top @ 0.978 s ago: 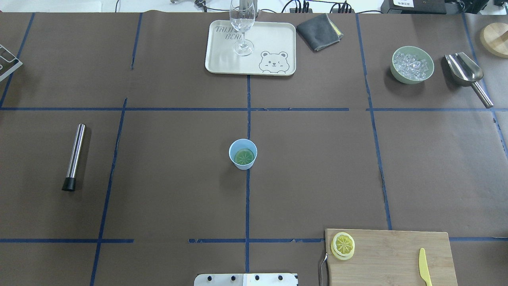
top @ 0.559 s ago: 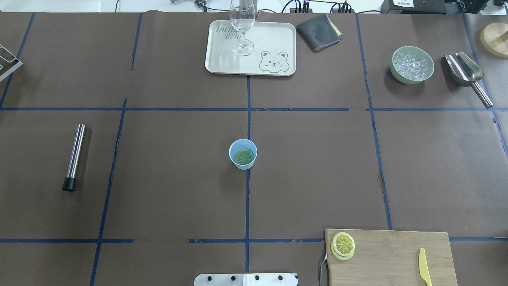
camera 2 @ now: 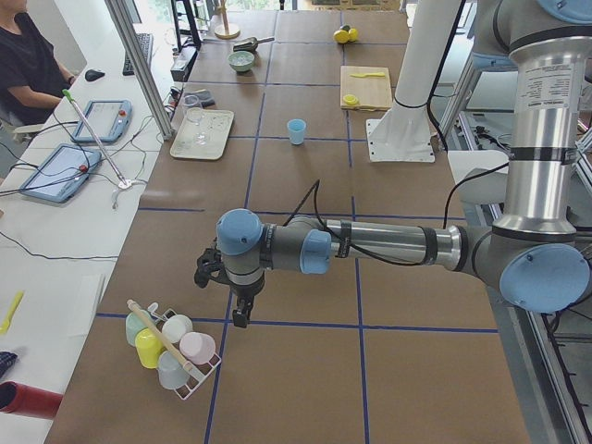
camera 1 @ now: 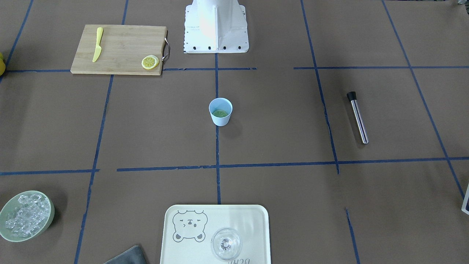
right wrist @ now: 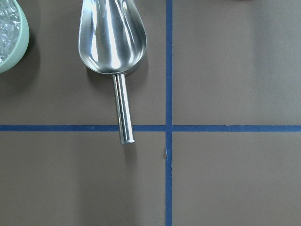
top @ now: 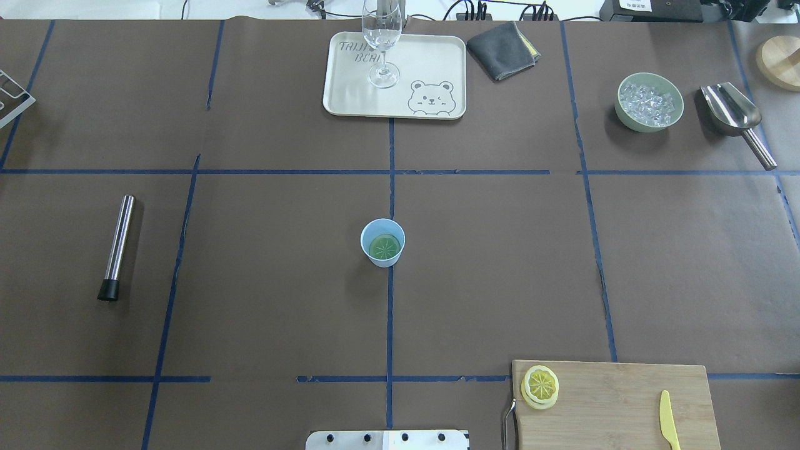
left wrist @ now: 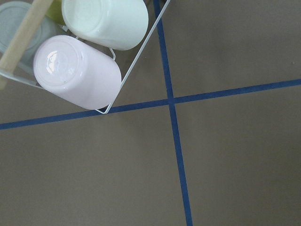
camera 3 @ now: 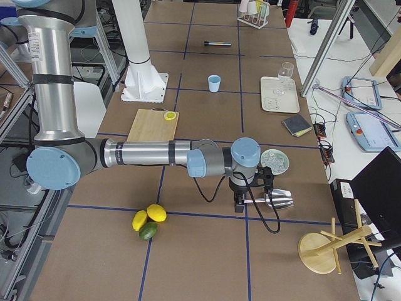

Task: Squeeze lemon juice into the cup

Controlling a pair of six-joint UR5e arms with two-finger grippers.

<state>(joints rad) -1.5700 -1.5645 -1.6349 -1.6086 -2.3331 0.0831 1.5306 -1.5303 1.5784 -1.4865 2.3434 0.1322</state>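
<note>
The light-blue cup (top: 382, 225) stands at the table's centre, also in the front view (camera 1: 220, 120); a green slice lies in its bottom. Two lemon slices (top: 540, 385) lie stacked on the wooden cutting board (top: 612, 406) at the near right, also in the front view (camera 1: 150, 62). My left gripper (camera 2: 239, 313) hangs over the table's far left end beside a cup rack. My right gripper (camera 3: 239, 204) hangs over the right end above the scoop's handle. Both show only in the side views, and both are open.
A yellow knife (top: 667, 420) lies on the board. A tray (top: 431, 62) with a wine glass (top: 381, 37), a grey cloth (top: 503, 50), an ice bowl (top: 627, 119) and a steel scoop (right wrist: 113, 42) lie at the back. A steel muddler (top: 117, 247) lies left. The rack's cups (left wrist: 77, 70) are near the left wrist.
</note>
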